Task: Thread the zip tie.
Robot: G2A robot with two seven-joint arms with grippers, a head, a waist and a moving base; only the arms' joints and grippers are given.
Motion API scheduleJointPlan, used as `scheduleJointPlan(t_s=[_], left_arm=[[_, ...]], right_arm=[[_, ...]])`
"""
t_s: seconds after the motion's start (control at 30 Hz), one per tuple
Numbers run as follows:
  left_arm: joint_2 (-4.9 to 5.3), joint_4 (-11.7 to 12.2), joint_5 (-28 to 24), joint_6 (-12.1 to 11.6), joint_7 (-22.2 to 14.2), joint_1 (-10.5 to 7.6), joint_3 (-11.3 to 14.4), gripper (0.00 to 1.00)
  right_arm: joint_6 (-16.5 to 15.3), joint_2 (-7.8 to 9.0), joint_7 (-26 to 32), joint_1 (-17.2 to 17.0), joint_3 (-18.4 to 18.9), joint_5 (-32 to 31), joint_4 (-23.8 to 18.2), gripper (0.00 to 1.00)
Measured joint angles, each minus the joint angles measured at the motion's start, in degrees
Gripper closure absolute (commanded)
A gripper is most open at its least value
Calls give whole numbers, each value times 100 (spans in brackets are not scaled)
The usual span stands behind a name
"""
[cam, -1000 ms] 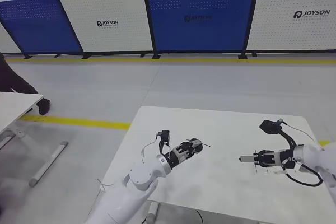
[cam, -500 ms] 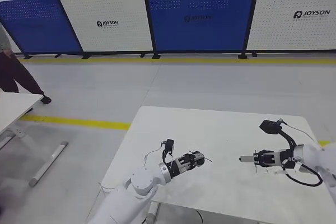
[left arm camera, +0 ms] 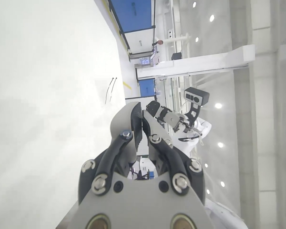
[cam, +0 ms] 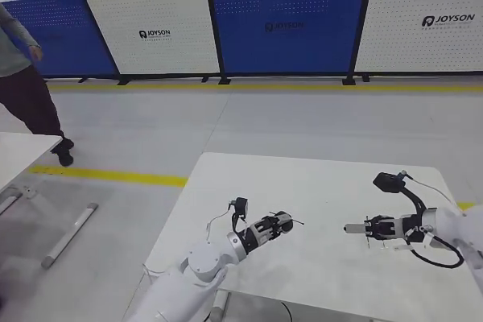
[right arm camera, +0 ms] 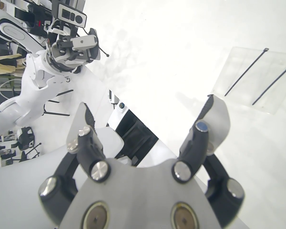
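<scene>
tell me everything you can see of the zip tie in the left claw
The zip tie is a thin, black strip that looks like plastic, with a small blocky head at its free end. A short, straight stretch of it sticks out at a slant from the left claw, whose jaws are shut on it. How much more is hidden in the grip cannot be told. It is held over the white table, and nothing but the claw touches the part that shows.

White work table [cam: 330, 181] on pale grey floor [cam: 185, 121], yellow floor lines [cam: 113, 175], blue and white partition panels [cam: 286, 36] behind, second table [cam: 16, 157] at left, round ceiling lights [left arm camera: 218, 106].
</scene>
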Motion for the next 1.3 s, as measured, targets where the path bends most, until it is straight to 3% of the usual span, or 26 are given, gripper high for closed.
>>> scheduleJointPlan(t_s=[0.07,0.47,0.6,0.67,0.77,0.9,1.0,1.3], left_arm=[[-29,46,9,-33,238,-47,61,100],[-43,89,-134,53,201,-94,107,100],[-43,89,-134,53,201,-94,107,100],[-43,89,-135,53,201,-94,107,100],[-43,89,-135,53,201,-94,107,100],[-43,89,-135,53,201,-94,107,100],[-44,89,-135,53,201,-94,107,100],[-43,89,-135,53,201,-94,107,100]], right_arm=[[0,0,0,0,0,0,0,0],[-63,0,-101,-42,-4,-24,-44,0],[-208,47,-234,-15,46,-518,-192,0],[-221,69,-61,123,-2,-871,-70,0],[5,56,10,511,-274,-1376,229,0],[-260,61,0,1066,-909,-690,907,0],[-70,53,0,1574,-1495,-691,1414,0],[-90,47,0,1623,-1546,-623,1434,0]])
